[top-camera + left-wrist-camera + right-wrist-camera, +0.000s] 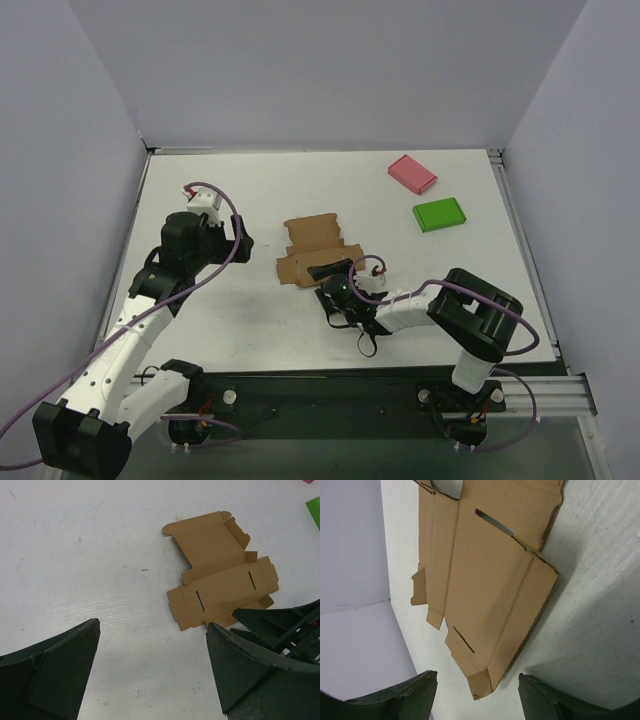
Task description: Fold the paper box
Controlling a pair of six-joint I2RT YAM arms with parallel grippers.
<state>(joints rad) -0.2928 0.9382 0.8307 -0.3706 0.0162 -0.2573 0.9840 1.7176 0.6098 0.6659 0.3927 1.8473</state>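
Observation:
The paper box (pixel 312 250) is a flat brown die-cut sheet with flaps and two slots, lying near the middle of the white table (pixel 250 190). My right gripper (pixel 328 278) sits at its near right corner. In the right wrist view the sheet (pixel 485 580) has one long side flap raised, and its corner tab lies between the fingers of the open right gripper (pixel 477 682) without touching either. My left gripper (pixel 238 240) is open over bare table left of the sheet. In the left wrist view the left gripper (pixel 152 635) holds nothing, and the sheet (pixel 220 585) lies ahead to the right.
A pink flat box (pixel 412 173) and a green flat box (pixel 439 214) lie at the back right; the green box (pixel 315 510) also shows in the left wrist view. The right arm's gripper (pixel 280 625) is to the right of and well below my left fingers. Grey walls enclose the table.

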